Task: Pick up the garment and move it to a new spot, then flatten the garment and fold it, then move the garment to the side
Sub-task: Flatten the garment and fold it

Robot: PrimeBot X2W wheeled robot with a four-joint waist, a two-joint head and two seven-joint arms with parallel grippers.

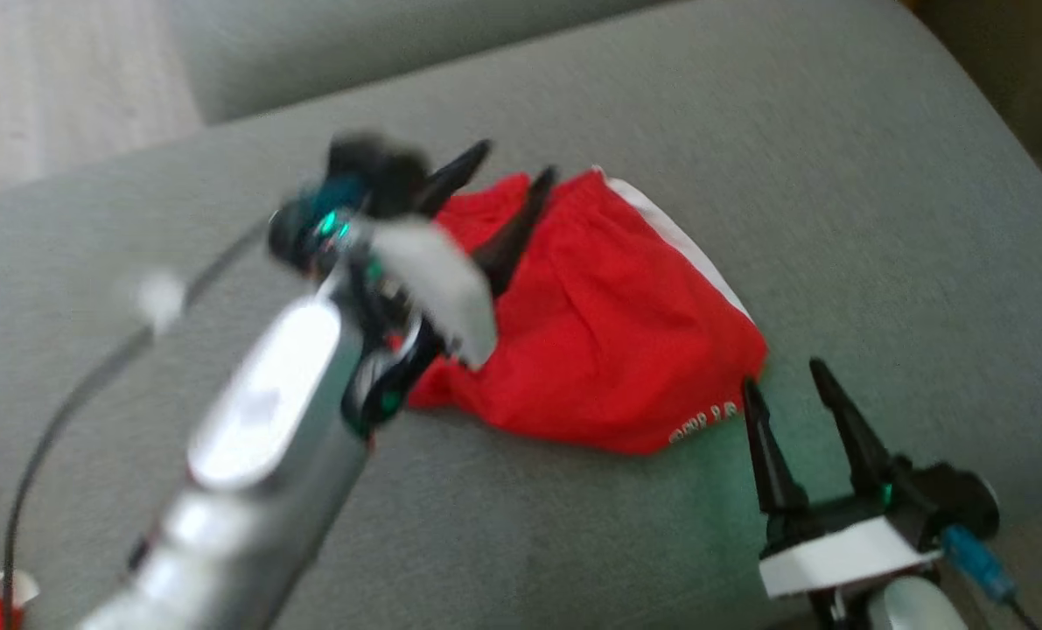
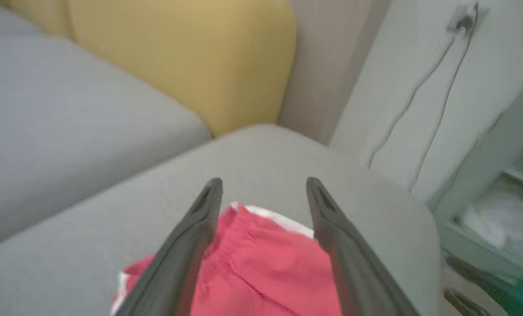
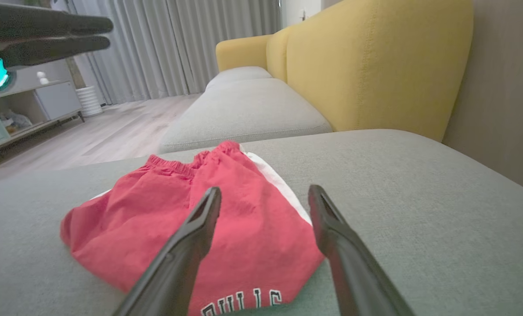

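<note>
Shorts (image 1: 599, 324), one red pair with a white stripe (image 1: 678, 236), lie crumpled on the grey cushion (image 1: 835, 175), near its middle. One claw is over them and one beside them, each with two dark fingers.

The left claw (image 1: 517, 159) hangs in the air over the waistband (image 3: 173, 166) end. Its fingers are spread apart and hold nothing. From its own wrist, the red cloth shows below and between the fingers. It is blurred from the head, but from the right wrist it sits high above the cushion, clear of the cloth.

The right claw (image 1: 783, 376) is low at the opposite end, fingers apart and empty. Its tips are just beside the hem corner with the white lettering (image 1: 702, 423). Whether its left finger touches the cloth I cannot tell. A yellow backrest (image 3: 375, 66) stands behind the cushion.
</note>
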